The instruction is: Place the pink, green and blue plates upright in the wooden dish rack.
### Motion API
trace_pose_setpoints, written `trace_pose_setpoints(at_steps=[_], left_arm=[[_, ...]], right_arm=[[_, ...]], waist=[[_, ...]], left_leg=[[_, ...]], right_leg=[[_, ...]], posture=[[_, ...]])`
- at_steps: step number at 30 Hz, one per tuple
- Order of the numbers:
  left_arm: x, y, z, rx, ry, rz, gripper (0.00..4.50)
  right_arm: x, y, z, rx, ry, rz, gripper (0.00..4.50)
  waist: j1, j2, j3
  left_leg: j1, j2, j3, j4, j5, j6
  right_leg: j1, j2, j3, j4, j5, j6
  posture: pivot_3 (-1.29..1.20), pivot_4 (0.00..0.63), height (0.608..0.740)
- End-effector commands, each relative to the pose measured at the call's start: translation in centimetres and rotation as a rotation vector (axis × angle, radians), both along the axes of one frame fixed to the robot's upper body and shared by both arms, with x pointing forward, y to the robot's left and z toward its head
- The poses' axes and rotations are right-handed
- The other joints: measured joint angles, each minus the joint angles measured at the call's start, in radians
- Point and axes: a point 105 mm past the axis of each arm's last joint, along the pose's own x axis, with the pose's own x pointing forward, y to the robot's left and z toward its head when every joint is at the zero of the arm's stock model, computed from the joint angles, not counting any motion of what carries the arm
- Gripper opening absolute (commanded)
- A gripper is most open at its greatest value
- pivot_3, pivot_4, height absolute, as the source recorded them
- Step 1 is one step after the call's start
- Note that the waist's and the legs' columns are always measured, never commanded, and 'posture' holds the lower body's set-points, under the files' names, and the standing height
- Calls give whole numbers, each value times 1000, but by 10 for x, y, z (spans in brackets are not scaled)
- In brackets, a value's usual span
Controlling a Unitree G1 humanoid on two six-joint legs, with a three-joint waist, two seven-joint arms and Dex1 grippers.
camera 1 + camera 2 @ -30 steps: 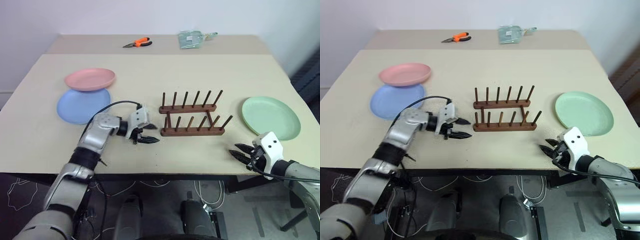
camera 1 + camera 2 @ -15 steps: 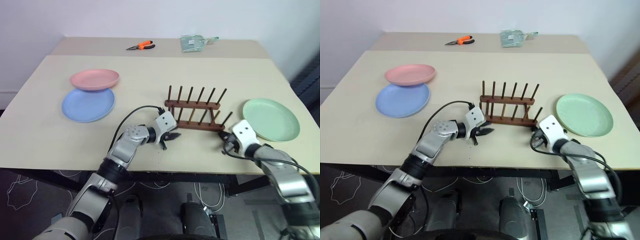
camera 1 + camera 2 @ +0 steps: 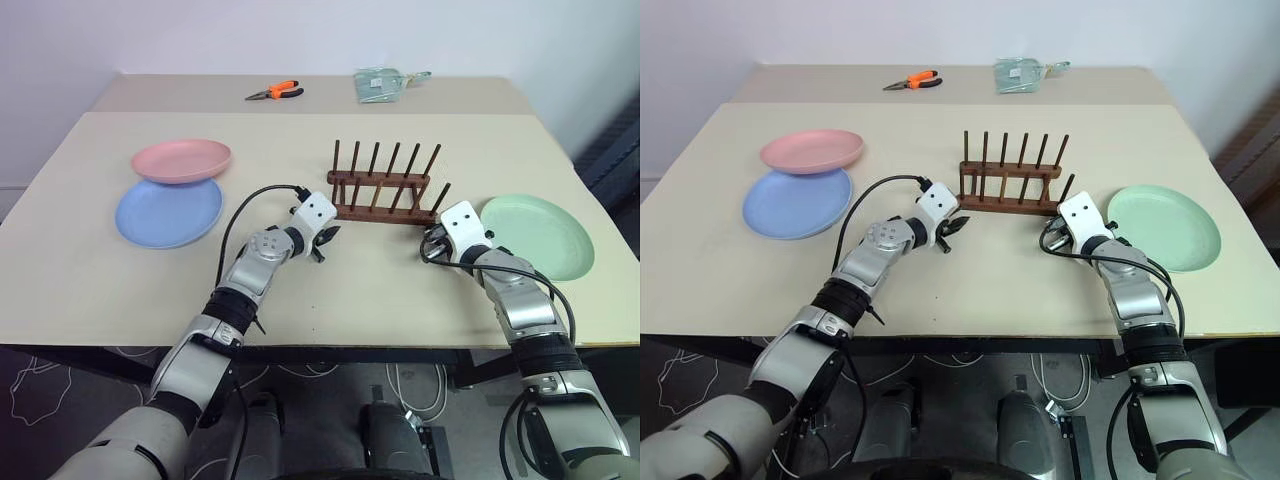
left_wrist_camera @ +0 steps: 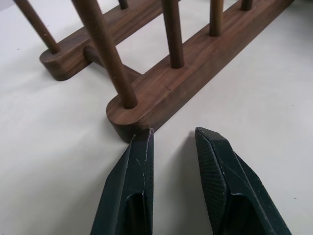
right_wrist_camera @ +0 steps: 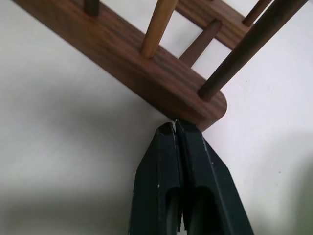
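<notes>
Wooden dish rack [image 3: 383, 195] is seen mid-bench, flanked by both pincers at its near rail ends: left pincer [image 4: 171, 142] slightly parted, grasping nothing; right pincer [image 5: 174, 128] all but clenched, tips against rail end. Pink plate [image 3: 181, 160] and blue plate [image 3: 168, 212] lie at 10 o'clock, green plate [image 3: 537, 236] at 3. Risk: rack could be skewed or tipped if pushed unevenly; pegs could be snagged.

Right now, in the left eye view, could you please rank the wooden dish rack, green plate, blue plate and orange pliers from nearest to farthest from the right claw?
1. Wooden dish rack, at the right claw.
2. Green plate, to its right.
3. Orange pliers, at the table's far edge.
4. Blue plate, far left.
</notes>
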Motion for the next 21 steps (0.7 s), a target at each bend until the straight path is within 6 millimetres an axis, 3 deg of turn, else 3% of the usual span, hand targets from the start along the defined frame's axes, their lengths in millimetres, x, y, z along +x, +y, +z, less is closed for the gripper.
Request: trace_pose_setpoints(at_steps=[1,3,6,7,10,12,16,21], left_arm=[[-7,32,0,-114,66,53,2130],[-8,49,24,-254,15,101,3101],[2,94,63,-395,-106,319,4478],[6,110,73,-411,-146,404,4500],[13,172,113,-594,-245,751,4500],[13,192,124,-767,-226,867,4500],[11,200,132,-1018,-123,918,4500],[9,218,123,-1128,-19,1022,4500]], right_arm=[[-14,11,18,44,-43,94,1700],[-23,18,24,49,-58,139,2749],[-33,26,31,56,-74,181,4174],[-35,28,33,56,-80,187,4470],[-38,34,34,42,-89,213,4470],[-36,36,32,42,-85,217,4470],[-30,37,32,37,-92,218,4470],[-26,38,32,32,-103,219,4470]], waist=[[-6,0,0],[-6,1,0],[3,0,1],[4,0,1],[12,-2,2],[16,-2,1],[29,-2,1],[27,-3,2]], left_leg=[[1,0,0,-1,0,0],[2,1,0,-4,0,0],[0,1,0,-4,0,0],[-2,1,0,-3,0,-1],[-7,0,0,0,1,-1],[-7,0,0,1,1,-1],[-7,0,0,-1,0,-1],[-8,0,0,-1,1,-1]], right_leg=[[0,0,0,0,0,0],[-1,0,0,1,0,2],[-3,0,0,1,-1,2],[-4,0,0,1,0,2],[-6,0,0,0,0,1],[-6,0,0,0,0,1],[-6,0,0,-1,0,3],[-7,0,0,0,0,3]], posture=[[0,150,740],[0,150,740],[0,150,740],[0,150,740],[0,150,740],[0,150,740],[0,150,740],[0,150,740]])
